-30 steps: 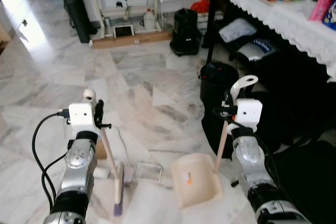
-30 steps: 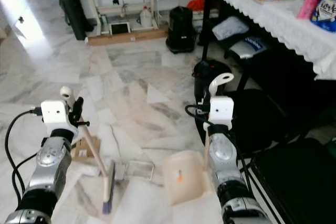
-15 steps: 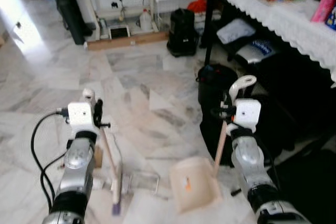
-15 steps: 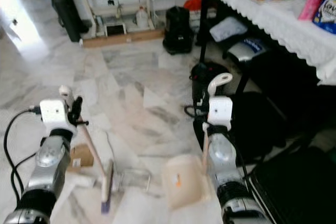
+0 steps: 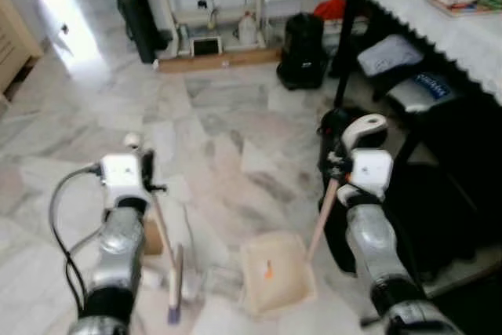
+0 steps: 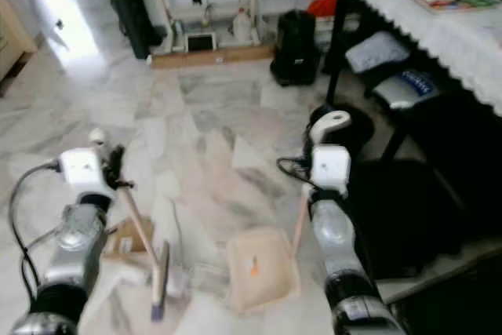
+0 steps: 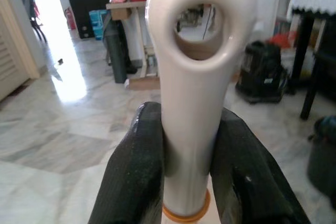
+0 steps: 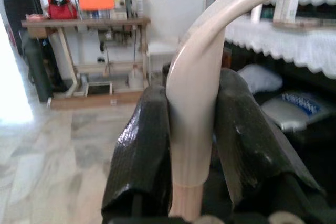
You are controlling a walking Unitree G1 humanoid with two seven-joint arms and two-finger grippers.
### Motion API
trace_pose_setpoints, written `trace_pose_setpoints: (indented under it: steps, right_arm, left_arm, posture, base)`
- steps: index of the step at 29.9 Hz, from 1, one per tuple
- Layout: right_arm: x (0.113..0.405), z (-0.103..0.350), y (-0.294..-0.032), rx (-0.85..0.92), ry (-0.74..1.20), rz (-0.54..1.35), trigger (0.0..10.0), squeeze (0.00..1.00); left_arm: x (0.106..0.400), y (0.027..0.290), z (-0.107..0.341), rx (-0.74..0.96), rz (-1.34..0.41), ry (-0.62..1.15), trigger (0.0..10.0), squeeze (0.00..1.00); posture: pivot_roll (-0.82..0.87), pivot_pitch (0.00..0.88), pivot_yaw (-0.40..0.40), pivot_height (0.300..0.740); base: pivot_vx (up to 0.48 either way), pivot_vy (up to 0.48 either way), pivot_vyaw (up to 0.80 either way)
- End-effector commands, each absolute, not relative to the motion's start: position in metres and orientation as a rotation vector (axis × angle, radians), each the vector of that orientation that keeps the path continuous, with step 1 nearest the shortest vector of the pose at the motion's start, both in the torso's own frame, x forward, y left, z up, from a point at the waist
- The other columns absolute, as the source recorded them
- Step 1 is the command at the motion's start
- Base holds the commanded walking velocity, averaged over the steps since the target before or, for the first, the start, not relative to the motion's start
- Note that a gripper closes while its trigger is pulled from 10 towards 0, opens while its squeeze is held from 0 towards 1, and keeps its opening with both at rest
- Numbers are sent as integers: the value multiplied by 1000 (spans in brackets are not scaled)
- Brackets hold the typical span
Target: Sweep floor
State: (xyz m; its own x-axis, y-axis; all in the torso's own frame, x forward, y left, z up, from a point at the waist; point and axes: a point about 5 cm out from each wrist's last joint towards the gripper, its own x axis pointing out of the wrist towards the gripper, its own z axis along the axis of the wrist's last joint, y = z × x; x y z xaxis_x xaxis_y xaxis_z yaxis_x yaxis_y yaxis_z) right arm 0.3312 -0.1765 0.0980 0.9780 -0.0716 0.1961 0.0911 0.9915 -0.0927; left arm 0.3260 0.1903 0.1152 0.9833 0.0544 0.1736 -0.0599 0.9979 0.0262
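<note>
My left gripper (image 5: pixel 146 174) is shut on the cream handle of a broom (image 5: pixel 161 233). The handle slants down to the brush head (image 5: pixel 174 292) on the marble floor. In the left wrist view the black fingers (image 7: pixel 139 166) clamp the handle just below its hanging loop. My right gripper (image 5: pixel 337 169) is shut on the long-handled dustpan (image 5: pixel 273 274), whose stick (image 5: pixel 318 221) leans up to a curved grip. The right wrist view has both fingers (image 8: pixel 149 145) pressed against that grip. The pan rests on the floor to the right of the brush, with a small orange scrap inside it.
A small cardboard box (image 5: pixel 150 234) and pale litter (image 5: pixel 205 282) lie by the brush. A black bin (image 5: pixel 336 125) stands behind my right arm. A black table with a white lace cloth (image 5: pixel 439 33) and dark bags runs along the right. A workbench (image 5: pixel 205 1) stands far back.
The whole picture has shifted and blurred, so the camera has moved. Both grippers keep the same hold, and broom and dustpan stay side by side on the floor.
</note>
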Motion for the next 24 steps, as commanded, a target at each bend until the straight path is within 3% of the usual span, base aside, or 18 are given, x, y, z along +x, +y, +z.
trace_pose_setpoints:
  steps: [1, 5, 24]
  right_arm:
    - [337, 112, -167, -110, -257, -49, 10000, 0]
    - [337, 112, -168, -95, -254, -58, 10000, 0]
    - [335, 103, -175, -103, -208, -82, 10000, 0]
  left_arm:
    - [327, 199, 125, 40, 79, -216, 10000, 0]
    - [327, 198, 126, 39, 79, -221, 10000, 0]
    - [325, 197, 121, 44, 21, -187, 10000, 0]
  posture:
    - [29, 31, 36, 740]
    - [30, 33, 34, 740]
    - [36, 40, 32, 740]
  base:
    - [307, 0, 581]
    - [299, 0, 291]
    - [0, 0, 0]
